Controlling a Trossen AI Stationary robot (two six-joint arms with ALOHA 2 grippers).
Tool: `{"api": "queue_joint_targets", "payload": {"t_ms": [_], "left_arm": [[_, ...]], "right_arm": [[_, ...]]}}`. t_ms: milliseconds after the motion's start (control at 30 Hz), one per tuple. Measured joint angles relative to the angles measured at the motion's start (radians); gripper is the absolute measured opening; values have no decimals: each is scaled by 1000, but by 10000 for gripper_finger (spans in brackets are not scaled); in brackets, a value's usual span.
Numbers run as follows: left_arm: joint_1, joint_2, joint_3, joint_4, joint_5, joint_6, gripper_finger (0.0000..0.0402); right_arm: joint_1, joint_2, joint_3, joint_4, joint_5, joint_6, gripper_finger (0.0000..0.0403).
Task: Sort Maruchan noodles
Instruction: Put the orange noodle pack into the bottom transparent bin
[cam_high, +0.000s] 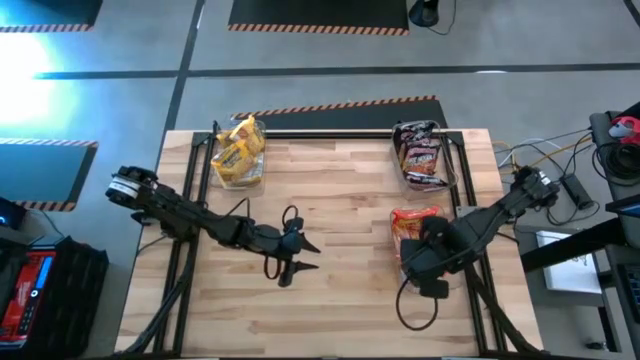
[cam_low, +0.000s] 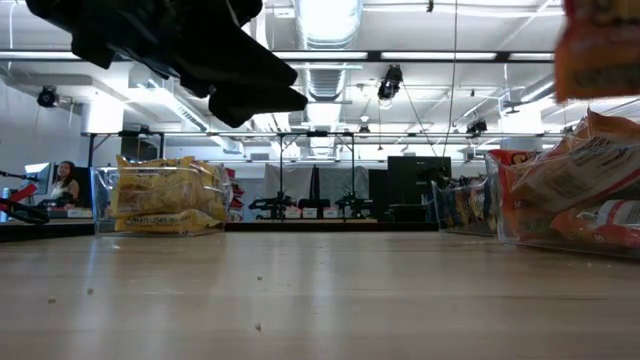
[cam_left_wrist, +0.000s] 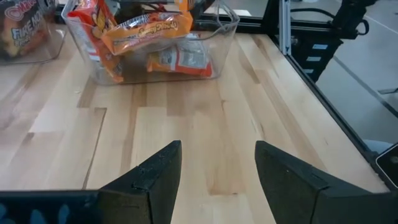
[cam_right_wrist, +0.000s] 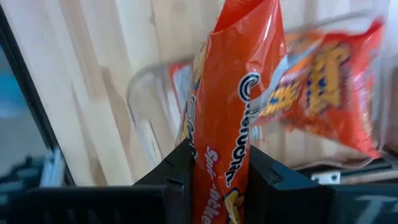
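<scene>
Wooden table (cam_high: 340, 210), right gripper (cam_right_wrist: 217, 165) clamping orange packet (cam_right_wrist: 233, 112), left gripper (cam_left_wrist: 217, 168) spread, empty.

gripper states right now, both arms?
Left gripper: open, empty, over bare table.
Right gripper: closed on an orange noodle packet, above the orange bin.

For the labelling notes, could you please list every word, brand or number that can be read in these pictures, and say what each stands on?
"aruchan", the brand name cut off at its start: on the red-orange packet held in the right gripper.
"FIRE": on a dark packet at the edge of the left wrist view; the rest is blurred.
Print on the yellow packets and on the packets in the red-orange bin: too small or blurred to read.
</scene>
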Motion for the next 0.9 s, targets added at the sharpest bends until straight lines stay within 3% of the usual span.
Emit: {"api": "queue_joint_targets", "payload": {"t_ms": [267,533,667,900], "left_arm": [[-2,0,0,0,-6,0,187],[-2,0,0,-1,-80,1,187],[-2,0,0,-1,-80,1,187],[-2,0,0,5,-128,-3,187]], "right_arm": [[1,-4,-179,-5,-192,-148,72],[0,-4,-248,58,-189,-282,72],[0,-4,-270,171,-182,-247,74],[0,-4,-275,220,-107,-153,97]]}}
